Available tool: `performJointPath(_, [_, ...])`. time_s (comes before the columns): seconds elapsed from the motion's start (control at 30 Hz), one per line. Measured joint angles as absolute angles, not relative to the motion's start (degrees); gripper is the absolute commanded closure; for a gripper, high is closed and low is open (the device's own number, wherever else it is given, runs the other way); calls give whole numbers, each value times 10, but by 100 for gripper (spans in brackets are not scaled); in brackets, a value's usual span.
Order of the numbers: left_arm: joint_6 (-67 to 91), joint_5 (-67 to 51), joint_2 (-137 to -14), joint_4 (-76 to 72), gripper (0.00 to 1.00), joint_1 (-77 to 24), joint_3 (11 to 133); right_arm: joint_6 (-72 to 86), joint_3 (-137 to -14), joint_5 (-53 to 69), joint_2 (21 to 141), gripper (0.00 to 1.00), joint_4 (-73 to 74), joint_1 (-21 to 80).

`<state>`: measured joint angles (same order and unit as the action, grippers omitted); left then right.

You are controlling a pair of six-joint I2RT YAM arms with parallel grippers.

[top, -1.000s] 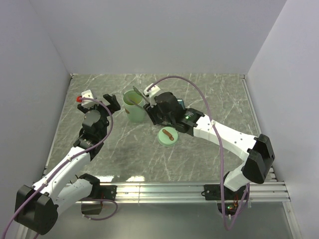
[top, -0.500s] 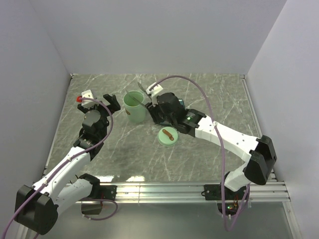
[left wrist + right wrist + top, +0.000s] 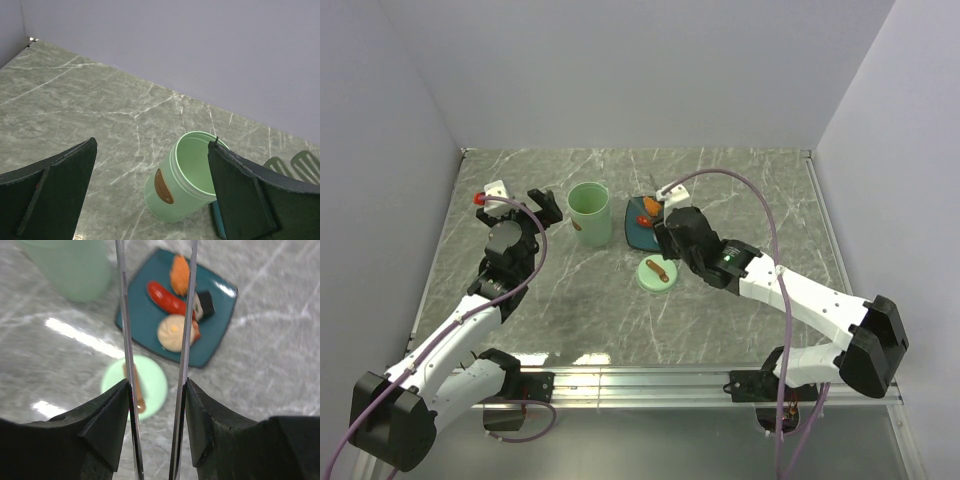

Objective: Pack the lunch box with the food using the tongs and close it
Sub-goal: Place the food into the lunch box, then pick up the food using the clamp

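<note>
From above, your right gripper (image 3: 661, 222) hides the right part of the dark teal plate (image 3: 642, 238); only your right wrist view lays the whole plate (image 3: 150, 310) bare, with a red sausage piece (image 3: 165, 297), an orange chunk (image 3: 180, 272), a beige ball (image 3: 172, 332) and a dark piece (image 3: 205, 302) on it. There your right jaws are clamped on the tongs (image 3: 155, 340), whose two thin arms stand apart above the food. The lid (image 3: 135, 385) lies on the counter (image 3: 280, 340) just beside the plate's near edge. Your left wrist view shows the lunch box (image 3: 182, 175) upright and uncovered, between and ahead of your left gripper (image 3: 150, 200), whose jaws stand wide apart, touching nothing.
</note>
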<state>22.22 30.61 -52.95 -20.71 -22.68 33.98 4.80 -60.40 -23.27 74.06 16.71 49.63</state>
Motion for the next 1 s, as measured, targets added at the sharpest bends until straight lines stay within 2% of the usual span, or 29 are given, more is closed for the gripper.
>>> performJointPath(0.47, [222,282,-531,-207,1,-227,340,107,-531,-234,751,47,178,409])
performJointPath(1.0, [222,282,-531,-207,1,-227,340,149,-490,-204,763,52,192,401])
